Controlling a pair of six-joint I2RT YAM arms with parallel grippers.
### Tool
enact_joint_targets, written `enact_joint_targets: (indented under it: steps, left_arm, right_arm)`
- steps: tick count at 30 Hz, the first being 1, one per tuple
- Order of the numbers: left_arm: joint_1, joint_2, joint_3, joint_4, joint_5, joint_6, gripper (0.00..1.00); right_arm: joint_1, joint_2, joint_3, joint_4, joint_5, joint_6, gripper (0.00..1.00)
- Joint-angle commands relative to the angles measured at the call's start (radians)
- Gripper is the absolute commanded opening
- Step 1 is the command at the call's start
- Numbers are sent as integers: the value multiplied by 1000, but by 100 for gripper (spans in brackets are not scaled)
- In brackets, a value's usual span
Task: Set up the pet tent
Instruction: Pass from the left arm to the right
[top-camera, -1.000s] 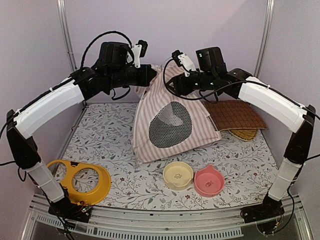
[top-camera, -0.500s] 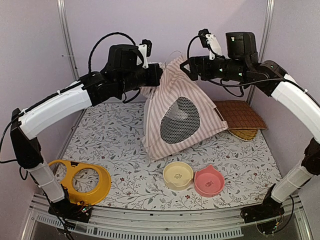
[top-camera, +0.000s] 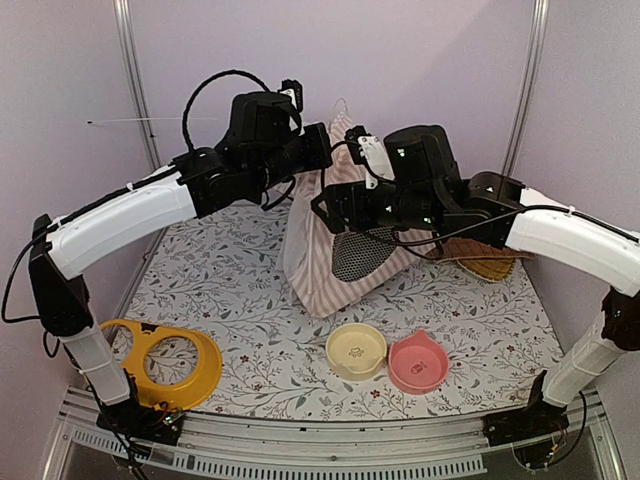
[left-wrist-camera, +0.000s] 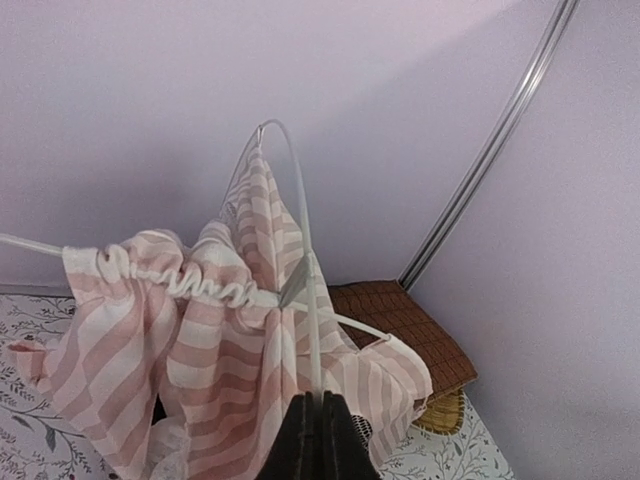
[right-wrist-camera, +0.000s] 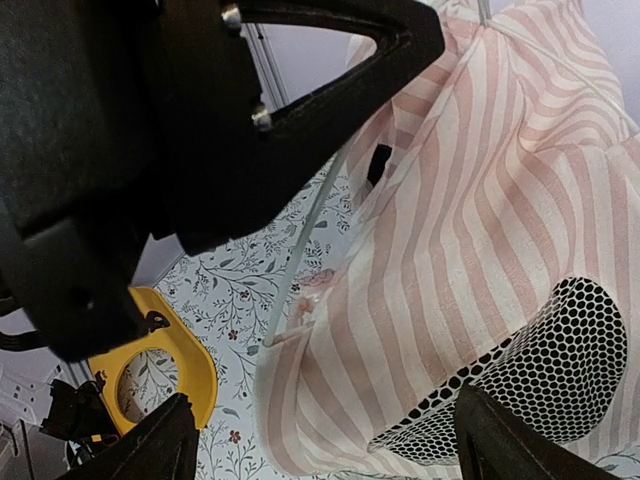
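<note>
**A:** Where is the pet tent (top-camera: 335, 245)?

**B:** At the back middle of the counter (top-camera: 250, 330). Its lower edge reaches down to the floral cover. Its peak is hoisted, and the striped cloth hangs bunched below it.

**A:** What holds the peak up?

**B:** The left fingers (left-wrist-camera: 318, 430). They are pressed together on a thin clear pole (left-wrist-camera: 300, 230) at the tent's top.

**A:** And the other arm?

**B:** The right fingers (top-camera: 328, 207) stand wide apart just in front of the tent's upper face, gripping nothing. In the right wrist view, striped cloth and the mesh panel (right-wrist-camera: 530, 370) show between them.

**A:** What else is around the tent?

**B:** A cream bowl (top-camera: 356, 350) and a pink bowl (top-camera: 418, 362) sit side by side in front of it. A yellow ring (top-camera: 165, 360) lies well off to its front left. The brown quilted mat (left-wrist-camera: 400, 320) lies just behind it on the right. I can't tell whether the mat touches the cloth.
</note>
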Motion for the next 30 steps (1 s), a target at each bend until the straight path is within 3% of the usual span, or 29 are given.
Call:
enact_joint_targets:
  steps: [1,9,16,19,24,27,30]
  left_arm:
    - [-21,18,54,60,-55,-57,0]
    - [-24,27,75,92,-56,-71,0]
    - [-24,25,76,132,-26,-79,0]
    - [-23,21,75,139,-20,-77,0]
    - [-6,-1,56,155,14,-53,0]
    - [20,-20,32,171,94,-38,8]
    - [58,-48,-2,186,213,-21,25]
  right_arm:
    - [23,30,-8,74,81,52,90]
    - [21,77,-4,26,186,60,79]
    - [-11,108,36,-1,185,31,69]
    - [-28,115,57,-31,207,19,50]
    - [-61,88,50,-73,277,-8,2]
    - [-72,66,40,-80,325,-30,0]
    - [-76,33,1,-53,371,-78,0]
